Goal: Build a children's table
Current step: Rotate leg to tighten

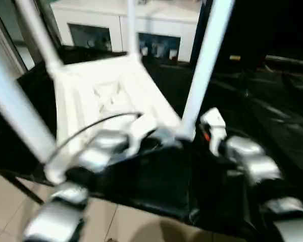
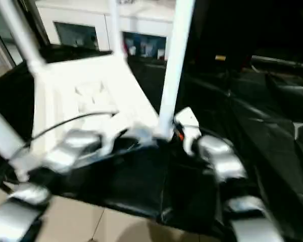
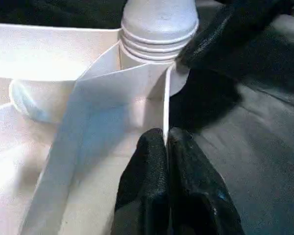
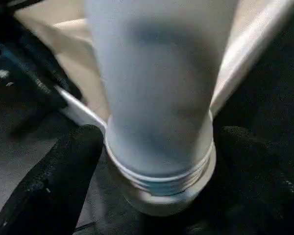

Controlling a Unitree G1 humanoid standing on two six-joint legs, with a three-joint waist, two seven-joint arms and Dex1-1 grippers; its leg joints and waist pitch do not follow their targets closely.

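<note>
Tabletop [image 1: 108, 96] lies upside down on black sheet [image 1: 272, 126], ribs up, w/ four legs standing in its corner sockets; near-right leg [image 1: 204, 65] rises just in front of me. My left gripper [image 3: 166, 142] is clenched on a thin upright rib of the tabletop, right beside that leg's socket. My right gripper [image 4: 152, 147] is released, fingers [image 4: 63, 176] spread either side of the leg's base, apart from it; white cabinet [image 1: 156, 25] behind.
</note>
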